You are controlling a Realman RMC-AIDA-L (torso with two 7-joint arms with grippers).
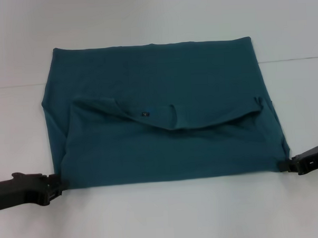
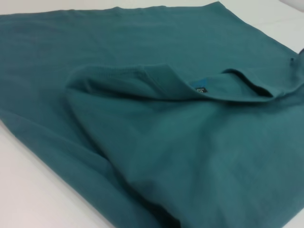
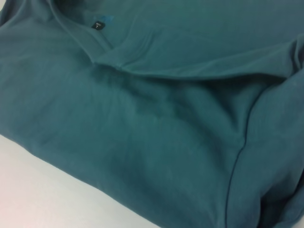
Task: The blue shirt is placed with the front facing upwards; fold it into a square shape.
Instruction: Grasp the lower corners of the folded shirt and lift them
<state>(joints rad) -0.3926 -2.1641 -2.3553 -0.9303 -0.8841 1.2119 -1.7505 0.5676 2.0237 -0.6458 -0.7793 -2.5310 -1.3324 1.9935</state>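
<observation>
The blue shirt [image 1: 163,97] lies flat on the white worktop [image 1: 155,24], filling the middle of the head view as a wide rectangle. Its upper part has been folded down toward the lower edge of the frame, so the collar edge runs as a curved line across the centre, with the small dark neck label [image 1: 144,114] showing just left of the middle. Small lettering is visible on the label and on the right gripper's white sticker.

The left gripper [image 1: 55,188] sits at the lower left of the frame, touching the shirt's near left corner. The right gripper [image 1: 289,166] sits at the lower right edge, touching the near right corner. Whether either pair of jaws is clamped on the cloth or apart cannot be told.

Both wrist views are filled with teal cloth, the folded collar and the label [image 2: 200,88] [image 3: 98,24].
</observation>
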